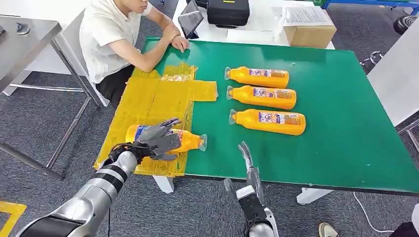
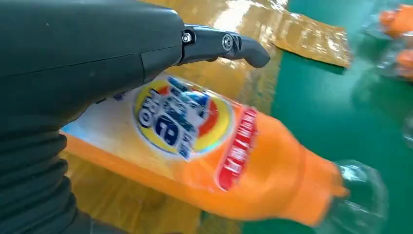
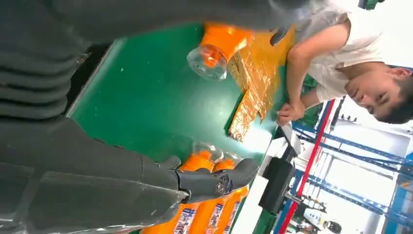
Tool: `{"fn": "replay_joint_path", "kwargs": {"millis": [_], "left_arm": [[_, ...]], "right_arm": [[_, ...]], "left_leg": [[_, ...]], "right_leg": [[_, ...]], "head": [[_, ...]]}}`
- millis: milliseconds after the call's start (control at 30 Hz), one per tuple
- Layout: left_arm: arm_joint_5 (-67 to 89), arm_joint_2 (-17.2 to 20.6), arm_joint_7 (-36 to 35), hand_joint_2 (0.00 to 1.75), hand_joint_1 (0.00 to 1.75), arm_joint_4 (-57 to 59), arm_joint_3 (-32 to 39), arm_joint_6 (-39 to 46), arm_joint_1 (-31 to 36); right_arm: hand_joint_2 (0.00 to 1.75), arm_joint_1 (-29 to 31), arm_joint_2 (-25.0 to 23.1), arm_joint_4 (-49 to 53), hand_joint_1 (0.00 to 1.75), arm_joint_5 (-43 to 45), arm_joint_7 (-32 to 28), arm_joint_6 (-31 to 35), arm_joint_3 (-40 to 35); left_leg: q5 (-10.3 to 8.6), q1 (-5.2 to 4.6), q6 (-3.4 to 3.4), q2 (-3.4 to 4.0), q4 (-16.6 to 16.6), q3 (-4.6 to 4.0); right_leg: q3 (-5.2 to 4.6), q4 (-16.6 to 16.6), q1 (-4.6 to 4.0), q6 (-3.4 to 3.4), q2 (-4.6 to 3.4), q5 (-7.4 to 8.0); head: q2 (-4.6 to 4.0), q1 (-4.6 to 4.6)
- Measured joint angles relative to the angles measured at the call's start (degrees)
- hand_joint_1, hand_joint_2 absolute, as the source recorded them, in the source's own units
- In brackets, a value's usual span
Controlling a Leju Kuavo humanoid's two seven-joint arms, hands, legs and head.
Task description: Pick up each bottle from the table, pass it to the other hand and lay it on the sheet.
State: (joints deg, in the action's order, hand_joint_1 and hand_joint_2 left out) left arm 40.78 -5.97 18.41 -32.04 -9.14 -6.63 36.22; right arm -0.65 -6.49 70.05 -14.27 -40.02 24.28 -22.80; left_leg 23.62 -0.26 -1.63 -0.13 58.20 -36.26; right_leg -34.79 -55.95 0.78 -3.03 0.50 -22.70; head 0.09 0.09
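Hanging at the near edge of the green surface (image 1: 346,123), our right hand (image 1: 247,173) is holding nothing, its fingers (image 1: 244,150) apart. Our left hand (image 1: 159,139) is lying over a bottle (image 1: 190,141) on the yellow sheet (image 1: 153,98), fingers spread above it. Three more bottles (image 1: 267,96) are lying side by side farther off. Beyond, a person (image 1: 113,34) is sitting at the far corner.

The worktop (image 1: 346,123) has a matt green covering. On it lies a crinkled, glossy yellow sheet (image 1: 148,98) of film. The bottles (image 1: 262,97) beside the sheet are smooth orange plastic with clear caps and shiny printed labels. The left hand (image 1: 159,139) is matt dark plastic; the arm (image 1: 94,197) behind it is polished metal.
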Motion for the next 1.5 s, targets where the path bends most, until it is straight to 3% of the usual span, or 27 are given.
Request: {"fn": "replay_joint_path", "kwargs": {"millis": [367, 400, 533, 667, 933, 1133, 1200, 1367, 1500], "left_arm": [[-9.3, 1.1, 5.1, 0.0, 0.0, -3.0, -4.2, -3.5, -2.3], [-9.4, 1.1, 5.2, 1.75, 0.0, -3.2, -4.3, -3.6, -2.5], [-16.0, 1.4, 10.1, 1.75, 0.0, -7.7, -4.4, -1.7, -5.9], [-22.7, -0.7, 16.3, 1.75, 0.0, -19.0, -4.4, 11.0, -12.4], [-24.5, -3.1, 17.2, 1.75, 0.0, -29.6, -4.8, 13.6, -16.8], [-38.6, -6.6, 19.0, 1.75, 0.0, -39.7, -6.0, 24.2, -21.3], [-43.8, -6.8, 18.1, 1.75, 0.0, -43.3, -7.8, 24.9, -22.5], [-48.0, -6.9, 14.3, 1.75, 0.0, -48.0, -12.0, 26.5, -24.4], [-47.7, -6.9, 12.5, 1.75, 0.0, -47.2, -15.7, 28.2, -24.8]], "right_arm": [[1.75, 0.2, 0.7, 0.0, 0.0, 0.9, 0.0, 1.1, -0.5], [1.75, 0.2, 0.7, 0.0, 0.0, 0.9, 0.0, 1.1, -0.5], [1.75, 0.3, 0.9, 0.0, 0.0, 1.2, 0.0, 1.9, -0.9], [1.75, 0.2, 1.2, 0.0, 0.0, 2.0, 0.0, 3.4, -1.6], [1.75, 0.0, 1.4, 0.0, 0.0, 2.0, 0.0, 3.9, -2.1], [1.75, -0.3, 1.4, 0.0, 0.0, 0.6, 0.0, 6.9, -2.3], [1.75, -0.2, 1.5, -0.8, 0.0, -6.2, 0.4, 10.7, -2.3], [1.75, 0.2, 2.4, -2.5, 0.0, -44.7, 5.7, 15.1, 4.4], [1.75, 1.8, 4.3, -2.8, 0.0, -58.8, 11.6, 15.2, 14.5]], "left_leg": [[0.0, 0.01, 0.01, 0.01, 0.0, 0.05], [0.0, 0.01, 0.01, 0.01, 0.0, 0.04], [0.0, 0.0, 0.01, 0.06, 0.0, 0.03], [0.0, -0.01, 0.0, 0.02, 0.0, -0.08], [0.03, 0.0, 0.0, 0.06, 0.0, -0.11], [0.02, -0.01, 0.0, 0.1, 0.0, -0.12], [0.04, -0.01, 0.0, 0.11, 0.0, -0.13], [0.05, -0.04, -0.01, 0.0, 0.0, -0.13], [0.02, -0.1, -0.05, -0.03, 0.0, -0.13]], "right_leg": [[0.04, 0.0, 0.0, 0.0, 0.0, 0.0], [0.03, 0.0, 0.0, 0.0, 0.0, 0.0], [-0.04, 0.0, 0.0, 0.0, -0.01, 0.0], [-0.13, 0.0, 0.01, 0.0, 0.0, 0.0], [-0.15, 0.0, -0.01, 0.0, -0.01, -0.01], [-0.17, 0.0, 0.0, 0.0, -0.01, 0.0], [-0.18, 0.0, 0.0, 0.0, -0.02, 0.0], [-0.17, 0.1, 0.02, -0.02, 0.01, -0.02], [-0.15, 0.1, 0.07, -0.06, 0.01, 0.01]], "head": [[0.0, 0.0], [0.0, 0.02], [0.0, 0.0], [0.0, 0.0], [0.0, 0.0], [0.0, 0.0], [0.0, -0.02], [0.0, -0.02], [0.0, -0.02]]}}
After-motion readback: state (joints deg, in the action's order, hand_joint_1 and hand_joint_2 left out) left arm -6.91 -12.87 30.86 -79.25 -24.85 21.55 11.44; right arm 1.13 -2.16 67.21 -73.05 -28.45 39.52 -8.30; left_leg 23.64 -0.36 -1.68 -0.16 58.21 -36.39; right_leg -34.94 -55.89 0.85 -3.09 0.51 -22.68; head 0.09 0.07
